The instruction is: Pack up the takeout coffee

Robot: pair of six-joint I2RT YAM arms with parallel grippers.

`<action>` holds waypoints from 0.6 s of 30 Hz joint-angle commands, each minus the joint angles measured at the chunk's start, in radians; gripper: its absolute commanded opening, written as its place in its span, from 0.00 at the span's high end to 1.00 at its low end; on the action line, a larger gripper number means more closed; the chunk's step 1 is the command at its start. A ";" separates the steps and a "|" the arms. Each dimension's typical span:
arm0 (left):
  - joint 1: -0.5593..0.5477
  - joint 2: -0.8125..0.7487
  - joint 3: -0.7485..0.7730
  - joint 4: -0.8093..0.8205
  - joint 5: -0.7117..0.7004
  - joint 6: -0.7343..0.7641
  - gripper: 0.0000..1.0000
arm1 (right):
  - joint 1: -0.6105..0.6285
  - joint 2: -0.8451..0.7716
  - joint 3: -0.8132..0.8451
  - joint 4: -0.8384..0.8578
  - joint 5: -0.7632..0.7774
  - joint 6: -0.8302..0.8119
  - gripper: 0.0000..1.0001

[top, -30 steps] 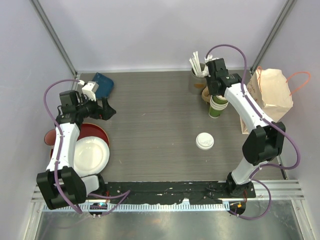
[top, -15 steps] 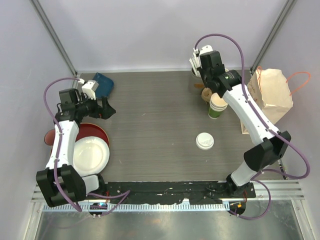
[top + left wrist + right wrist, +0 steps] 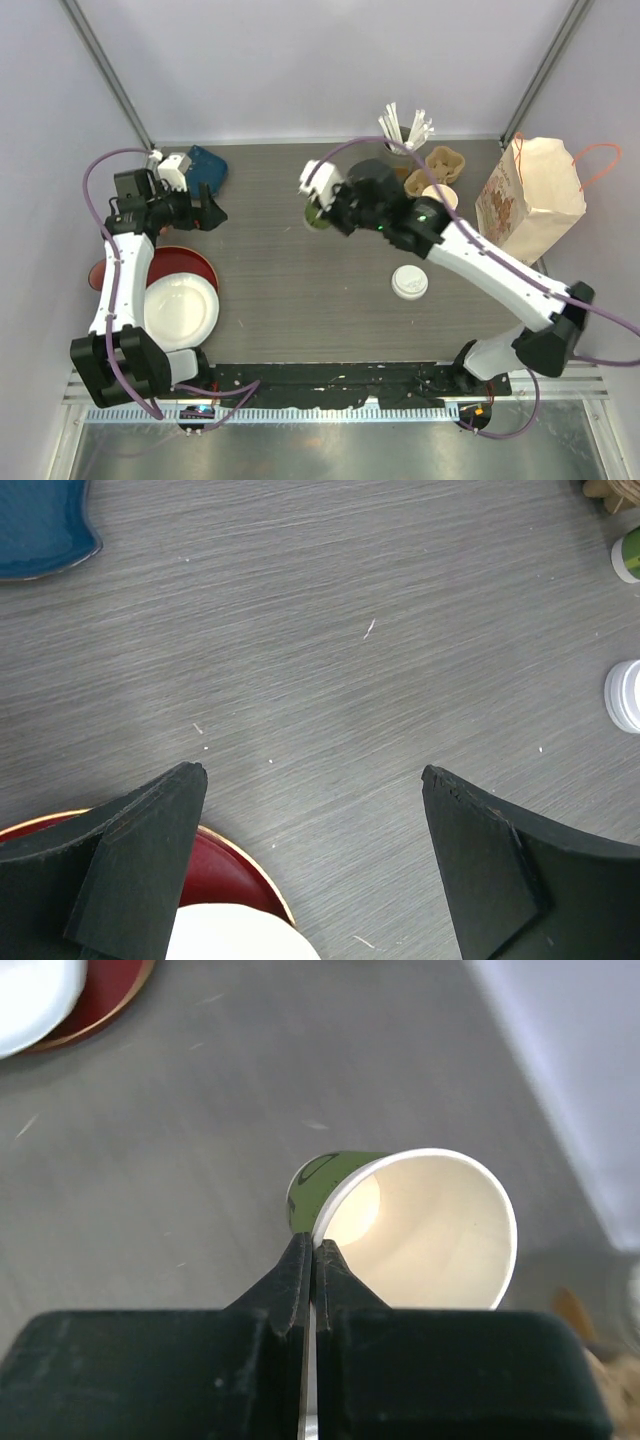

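My right gripper [image 3: 322, 205] is shut on the rim of a green paper cup [image 3: 316, 214] and holds it tilted above the table's middle back. In the right wrist view the fingertips [image 3: 312, 1250] pinch the cup's wall [image 3: 330, 1175], and its cream inside is empty. A second cup [image 3: 438, 197] stands at the back right. A white lid [image 3: 409, 282] lies on the table right of centre. A brown paper bag [image 3: 530, 185] with orange handles stands at the far right. My left gripper [image 3: 210, 212] is open and empty at the left, above bare table [image 3: 313, 775].
Brown pulp cup carriers [image 3: 445, 163] and a holder of white stirrers [image 3: 402, 128] sit at the back right. A blue dish [image 3: 205, 168] lies behind my left gripper. A red plate [image 3: 190, 262] and a white plate [image 3: 180, 308] lie at the left front.
My right gripper has lifted a green cup off the stack at the back right and swung it left over the table's middle. My left arm has barely moved.
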 commanded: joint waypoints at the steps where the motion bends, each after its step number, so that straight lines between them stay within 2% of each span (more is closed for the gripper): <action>1: -0.003 0.021 0.053 -0.063 -0.033 -0.031 0.05 | 0.087 0.137 -0.031 0.045 -0.154 -0.091 0.99; 6: -0.003 0.021 0.047 -0.066 -0.034 -0.031 0.05 | 0.167 0.270 -0.002 0.036 -0.079 -0.126 0.99; 12: -0.003 0.021 0.039 -0.061 -0.034 -0.031 0.05 | 0.201 0.420 0.049 0.037 -0.010 -0.097 0.99; 17: -0.003 0.018 0.036 -0.066 -0.041 -0.016 0.05 | 0.215 0.477 0.076 0.030 0.032 -0.077 0.99; 18: -0.003 0.018 0.036 -0.066 -0.041 -0.014 0.05 | 0.215 0.480 0.079 0.029 0.036 -0.074 0.96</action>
